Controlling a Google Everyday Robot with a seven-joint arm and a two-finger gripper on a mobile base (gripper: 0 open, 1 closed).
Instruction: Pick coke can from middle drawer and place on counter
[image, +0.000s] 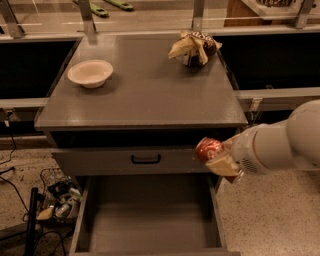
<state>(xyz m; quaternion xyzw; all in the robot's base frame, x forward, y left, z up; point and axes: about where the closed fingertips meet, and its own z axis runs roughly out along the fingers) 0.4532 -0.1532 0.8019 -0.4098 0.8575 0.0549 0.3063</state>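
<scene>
The coke can (208, 148) is red with a silver end and sits tilted in my gripper (216, 157), which is shut on it. I hold it above the right side of the open middle drawer (150, 215), level with the closed drawer front (131, 159) above it. The drawer's grey floor is bare. The counter (145, 85) lies above and to the left of the can. My white arm (280, 142) comes in from the right.
A white bowl (90, 73) stands on the counter's left side. A tan and brown snack bag (193, 47) lies at its back right. A wire basket with clutter (57, 197) and cables sit on the floor to the drawer's left.
</scene>
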